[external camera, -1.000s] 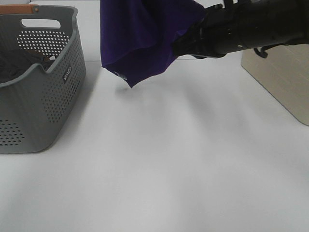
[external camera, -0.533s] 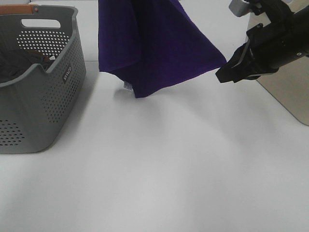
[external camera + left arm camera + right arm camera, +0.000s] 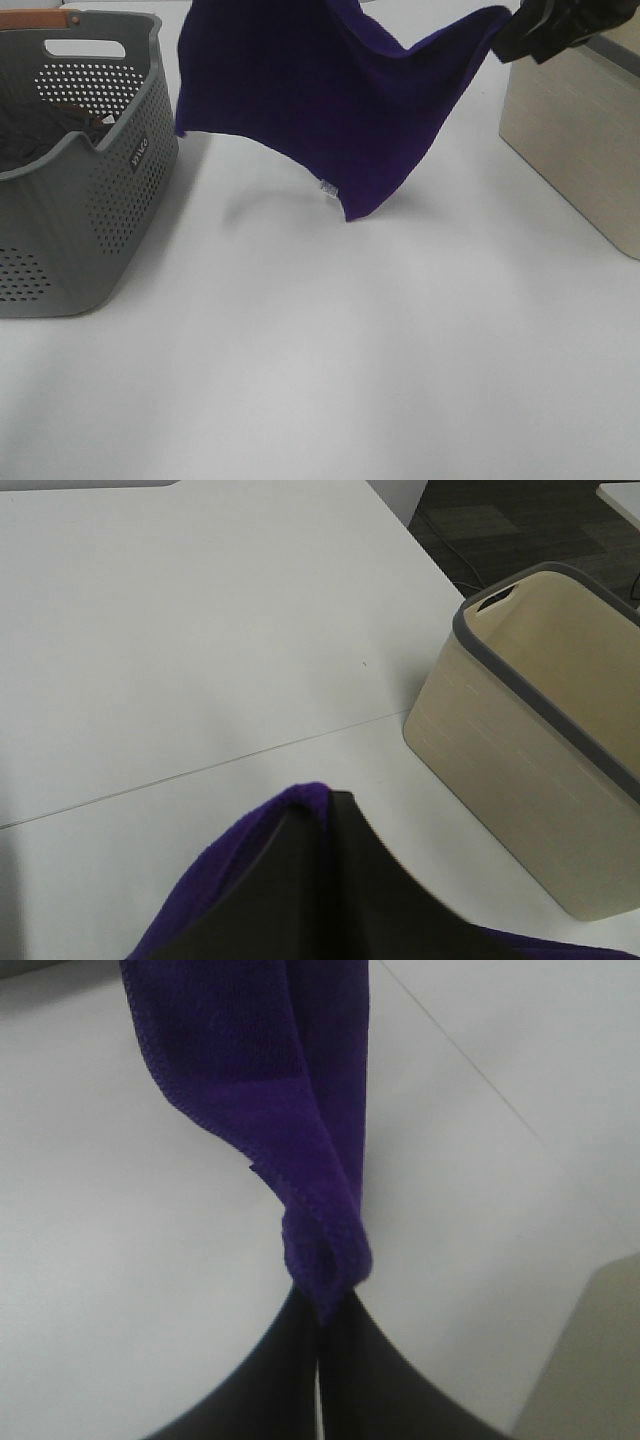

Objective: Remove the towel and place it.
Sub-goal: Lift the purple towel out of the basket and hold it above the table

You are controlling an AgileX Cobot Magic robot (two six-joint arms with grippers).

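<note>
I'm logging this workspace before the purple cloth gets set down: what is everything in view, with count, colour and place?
towel: one, deep purple, held up in the air, spread wide
tag: one, white, towel's lower edge
basket: one, grey, table's left side
cloth: one, dark brownish-grey, inside the basket
bin: one, beige with grey rim, table's right side
table: one, white, beneath everything
left tool: one, black, shut on the towel
right tool: one, black, shut on the towel's corner

Both arms raised: right gripper (image 3: 512, 38) pinched tight on one towel (image 3: 320, 100) corner, left gripper (image 3: 325, 825) clamped on another.
</note>
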